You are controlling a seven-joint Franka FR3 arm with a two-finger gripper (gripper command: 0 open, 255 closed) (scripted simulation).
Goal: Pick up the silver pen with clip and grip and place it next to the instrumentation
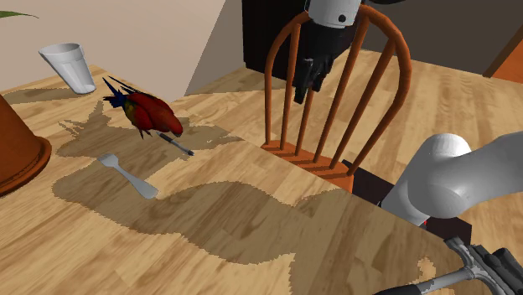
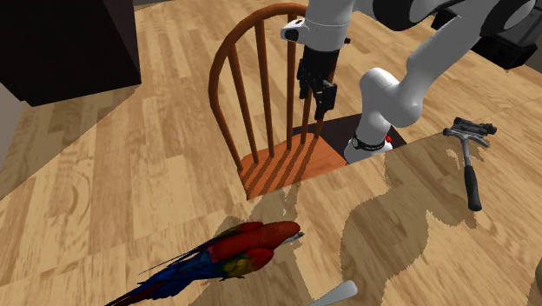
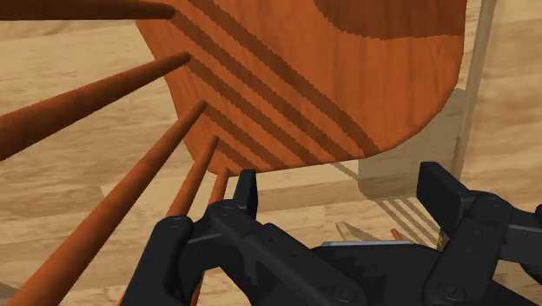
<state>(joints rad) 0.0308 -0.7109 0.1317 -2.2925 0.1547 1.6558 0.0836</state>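
The pen (image 1: 178, 147) is slim and dark with a silvery sheen. It lies on the wooden table (image 1: 251, 243), just in front of a red and blue parrot figure (image 1: 152, 114). My gripper (image 1: 302, 90) hangs high over the wooden chair (image 1: 335, 100), well to the shoulder view's right of the pen and off the table's far edge. In the wrist view the gripper (image 3: 344, 196) is open with nothing between its fingers, looking down on the chair seat (image 3: 330, 78) and spindles. A hammer (image 2: 472, 161) lies on the table near the arm's base.
A white fork (image 1: 127, 175) lies on the table near the pen. A white cup (image 1: 70, 65) and a terracotta pot (image 1: 18, 147) sit at the shoulder view's left. The parrot (image 2: 234, 252) and the chair back (image 2: 261, 96) also appear in the second exterior view.
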